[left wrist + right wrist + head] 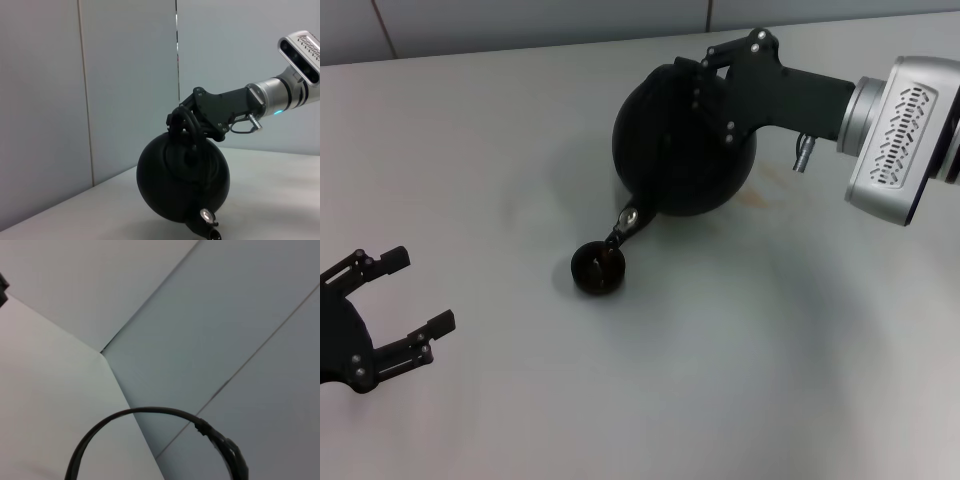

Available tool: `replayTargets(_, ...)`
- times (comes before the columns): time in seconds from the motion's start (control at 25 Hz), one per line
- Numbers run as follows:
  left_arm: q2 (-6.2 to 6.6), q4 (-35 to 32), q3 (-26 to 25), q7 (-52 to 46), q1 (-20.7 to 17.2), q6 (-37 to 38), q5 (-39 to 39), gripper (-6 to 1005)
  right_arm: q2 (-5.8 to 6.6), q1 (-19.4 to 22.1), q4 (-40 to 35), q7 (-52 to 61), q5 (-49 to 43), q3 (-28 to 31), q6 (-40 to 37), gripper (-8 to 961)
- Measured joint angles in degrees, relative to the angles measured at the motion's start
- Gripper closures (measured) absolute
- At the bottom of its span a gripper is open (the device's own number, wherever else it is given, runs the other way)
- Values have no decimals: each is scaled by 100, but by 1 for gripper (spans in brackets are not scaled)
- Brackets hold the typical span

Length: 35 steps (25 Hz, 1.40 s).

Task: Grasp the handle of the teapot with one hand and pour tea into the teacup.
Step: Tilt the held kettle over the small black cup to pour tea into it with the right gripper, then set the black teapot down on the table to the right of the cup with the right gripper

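Observation:
The round matte black teapot hangs tilted above the table, its short spout pointing down at the small dark teacup just below it. My right gripper is shut on the teapot's arched handle at the top of the pot. The left wrist view shows the same grip on the handle and the tilted teapot. The right wrist view shows only the hoop of the handle with its thicker sleeve. My left gripper is open and empty at the near left.
The grey table carries a faint brownish stain beside the teapot. A pale wall runs along the table's far edge.

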State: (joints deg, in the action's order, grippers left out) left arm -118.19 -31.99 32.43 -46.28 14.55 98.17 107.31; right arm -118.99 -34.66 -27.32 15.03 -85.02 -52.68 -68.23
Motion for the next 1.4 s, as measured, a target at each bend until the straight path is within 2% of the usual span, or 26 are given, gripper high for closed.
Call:
replayTargets(0.32, -1, 0, 0, 4, 5, 4, 0, 152, -9, -5, -2, 155, 28, -50, -9, 868)
replayTargets(0.68, 6, 0, -9, -7, 5, 0, 0, 152, 51, 56, -157, 2061, 13, -22, 258, 868)
replayTargets(0.96, 14, -1, -9, -17, 36, 0, 0, 152, 11, 306, 26, 2453, 433, 359, 318, 868)
replayTargets(1.04, 16, -8, -9, -19, 63, 15, 0, 152, 10, 500, 116, 2499, 877, 454, 243, 868)
replayTargets(1.24, 23, -8, -9, -18, 111, 4, 0, 152, -2, 785, 228, 2508, 1313, 530, 212, 867)
replayTargets(1.4, 25, -16, -9, -12, 142, 0, 0, 152, -7, 847, 405, 2498, 1339, 671, 236, 867)
